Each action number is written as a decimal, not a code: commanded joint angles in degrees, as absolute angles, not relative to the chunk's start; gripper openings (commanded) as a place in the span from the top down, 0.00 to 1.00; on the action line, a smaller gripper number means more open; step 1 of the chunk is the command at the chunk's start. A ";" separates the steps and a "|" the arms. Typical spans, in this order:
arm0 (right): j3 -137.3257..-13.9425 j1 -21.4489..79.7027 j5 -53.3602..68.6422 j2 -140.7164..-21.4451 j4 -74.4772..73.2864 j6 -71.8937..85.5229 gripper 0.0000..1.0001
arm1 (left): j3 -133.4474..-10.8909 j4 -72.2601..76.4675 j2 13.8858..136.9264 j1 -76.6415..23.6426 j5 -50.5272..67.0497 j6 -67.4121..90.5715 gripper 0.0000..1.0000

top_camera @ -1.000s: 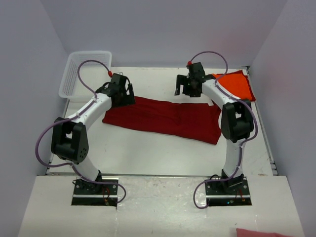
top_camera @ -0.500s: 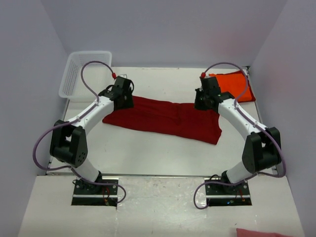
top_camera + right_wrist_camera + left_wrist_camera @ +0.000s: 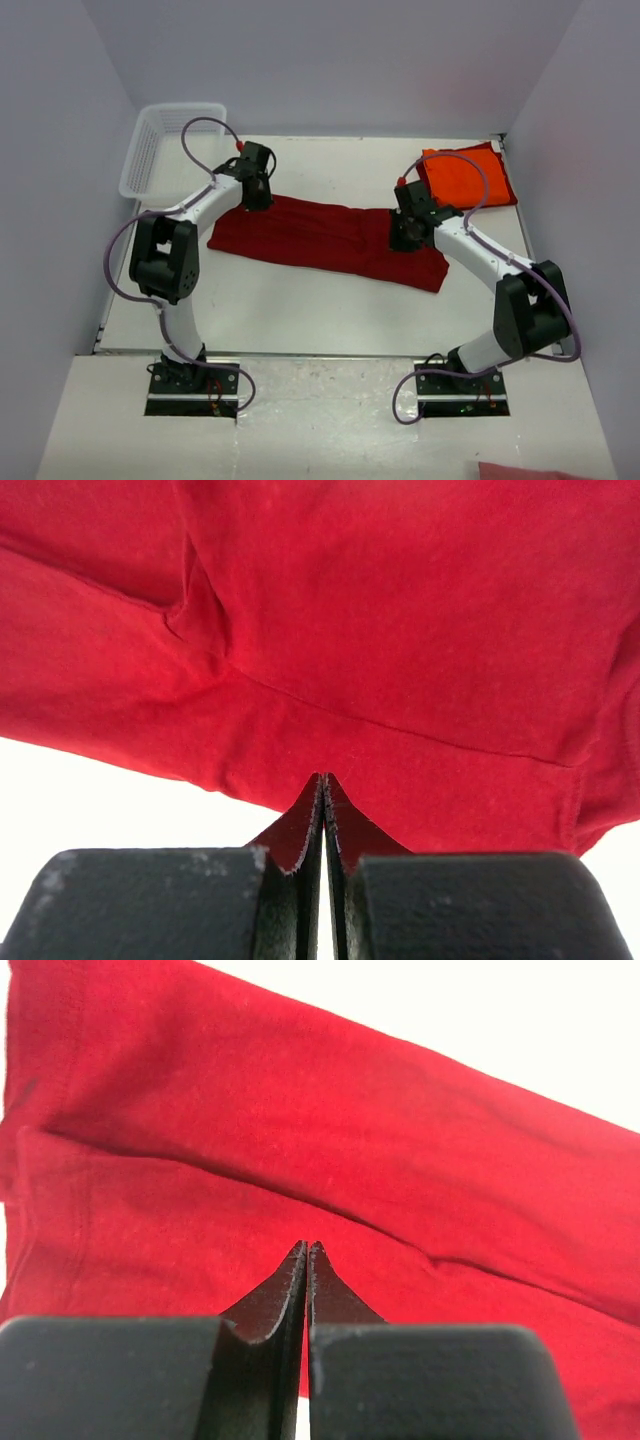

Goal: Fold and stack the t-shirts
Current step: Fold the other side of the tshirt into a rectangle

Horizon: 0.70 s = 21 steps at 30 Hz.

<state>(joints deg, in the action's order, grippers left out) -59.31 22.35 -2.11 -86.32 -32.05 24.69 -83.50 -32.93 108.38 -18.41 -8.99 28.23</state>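
Seen from above, a dark red t-shirt [image 3: 330, 238] lies spread flat and lengthwise across the middle of a white table [image 3: 300, 315], partly folded into a long band with creases running along it. A bright orange t-shirt [image 3: 466, 177] lies folded at the far right corner of the table, apart from the red one. A white mesh basket [image 3: 140, 165] sits at the far left corner. The left gripper [image 3: 305, 1252] is at the far left end of the red t-shirt, by its back edge; its two black fingers are pressed together with only a hairline gap. The right gripper [image 3: 323, 780] is down over the right part of the red t-shirt, its fingers likewise pressed together. In both wrist views the fingertips point at red cloth, but whether any fabric is pinched between them cannot be told.
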 commanded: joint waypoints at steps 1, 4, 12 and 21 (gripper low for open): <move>-58.71 23.55 -3.17 -88.32 -31.82 26.46 1.00 | -85.61 -36.47 111.61 -18.02 -9.75 27.07 1.00; -58.45 24.52 -2.81 -91.22 -30.59 27.07 1.00 | -85.25 -36.04 112.85 -18.02 -12.91 26.19 1.00; -60.47 26.19 -3.78 -98.70 -30.50 29.09 1.00 | -88.06 -38.22 117.77 -15.56 -12.13 25.31 1.00; -64.15 26.19 -4.22 -103.18 -33.75 29.53 1.00 | -78.15 -37.26 117.77 -7.39 -1.24 30.40 1.00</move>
